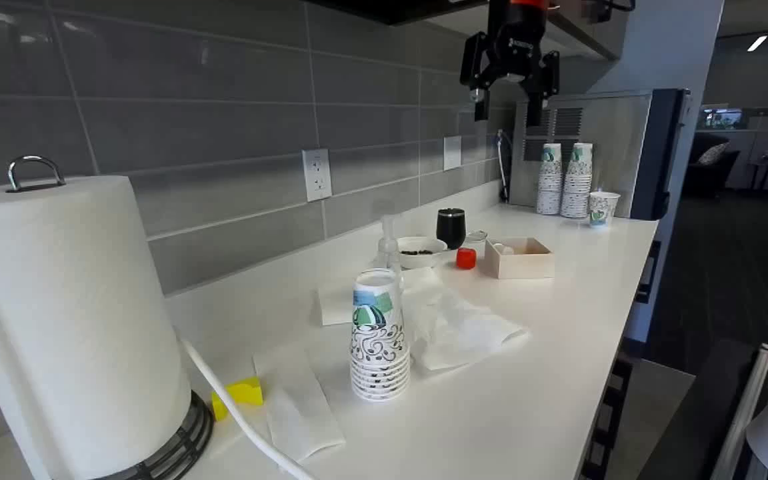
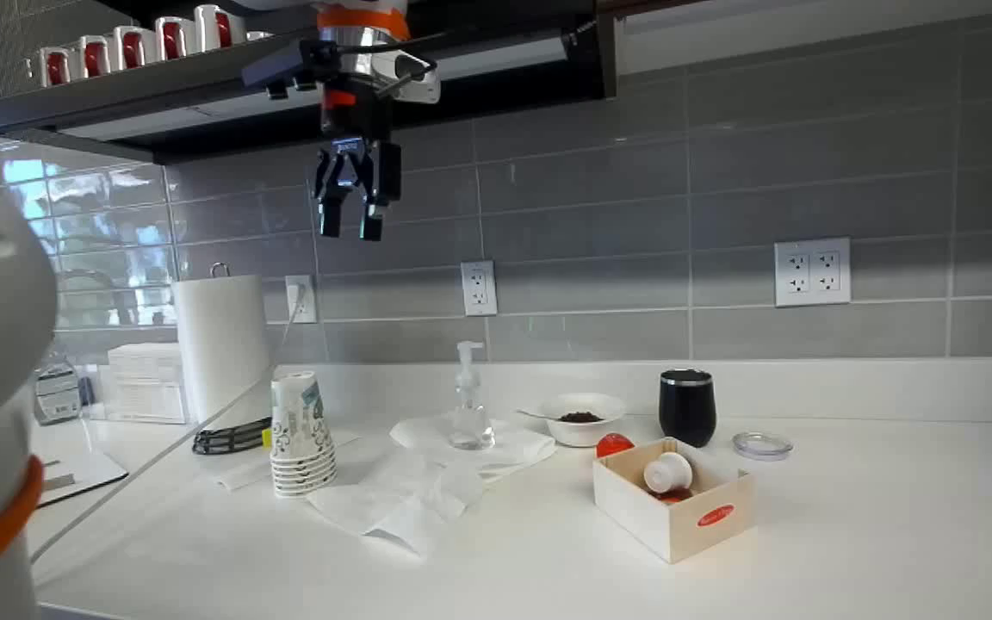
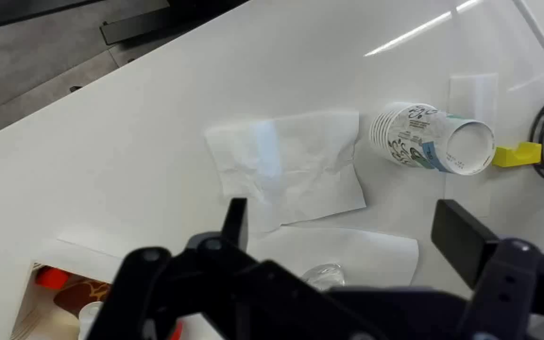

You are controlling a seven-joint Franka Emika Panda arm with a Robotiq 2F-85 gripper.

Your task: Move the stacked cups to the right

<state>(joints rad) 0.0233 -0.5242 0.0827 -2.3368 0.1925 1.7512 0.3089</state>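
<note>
The stacked cups [image 1: 379, 340] are a short stack of white paper cups with a leafy print and teal-green and blue patches. They stand upside down on the white counter, also in an exterior view [image 2: 300, 435]. In the wrist view the stack [image 3: 418, 137] lies at the upper right, beyond the fingers. My gripper [image 1: 508, 112] is high above the counter, also in an exterior view [image 2: 350, 226]. In the wrist view its fingers [image 3: 347, 229] are wide apart with nothing between them. The gripper is well above the stack and off to one side, not touching it.
Crumpled paper towels [image 2: 414, 495] lie beside the stack, with a transparent pump bottle [image 2: 470, 405]. A paper-towel roll [image 1: 71, 320], white cord [image 1: 237, 413] and yellow piece [image 1: 241, 393] are near it. A wooden box [image 2: 668, 508], bowl [image 2: 582, 418] and dark cup [image 2: 687, 406] stand farther along. A shelf [image 2: 289, 77] hangs above.
</note>
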